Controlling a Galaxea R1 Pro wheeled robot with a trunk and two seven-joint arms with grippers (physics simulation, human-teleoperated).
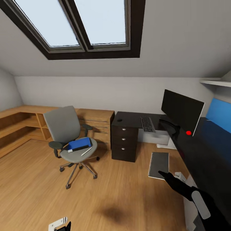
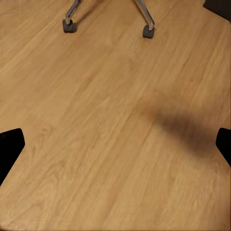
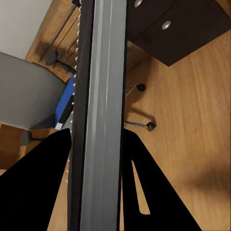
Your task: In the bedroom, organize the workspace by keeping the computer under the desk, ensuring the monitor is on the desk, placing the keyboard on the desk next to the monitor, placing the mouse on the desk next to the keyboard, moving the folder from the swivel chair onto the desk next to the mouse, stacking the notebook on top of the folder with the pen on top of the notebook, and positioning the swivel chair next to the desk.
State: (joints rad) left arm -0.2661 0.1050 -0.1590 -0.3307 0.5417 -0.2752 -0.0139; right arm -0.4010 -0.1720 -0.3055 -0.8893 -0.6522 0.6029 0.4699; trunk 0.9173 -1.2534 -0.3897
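Observation:
My right gripper (image 1: pixel 162 175) (image 3: pixel 98 144) is shut on the notebook (image 1: pixel 159 163) (image 3: pixel 103 96), a dark slab with a wire spiral, held over the floor in front of the black desk (image 1: pixel 128 119). On the desk stand the monitor (image 1: pixel 181 110) and the keyboard (image 1: pixel 147 124). To the left, the grey swivel chair (image 1: pixel 65 128) carries the blue folder (image 1: pixel 78 143) (image 3: pixel 65 103), with the pen (image 1: pixel 86 151) beside it on the seat. A pale box (image 1: pixel 156 137) sits under the desk; whether it is the computer I cannot tell. The mouse is on the desk, left of the keyboard. My left gripper (image 2: pixel 115 144) hangs open over bare floor.
The desk's drawer unit (image 1: pixel 124 141) with round knobs faces the chair. Low wooden shelving (image 1: pixel 19 122) and a dresser (image 1: pixel 96 123) line the back wall. A blue wall panel (image 1: pixel 219 114) runs behind the desk's right wing. Chair castors (image 2: pixel 70 25) stand near my left gripper.

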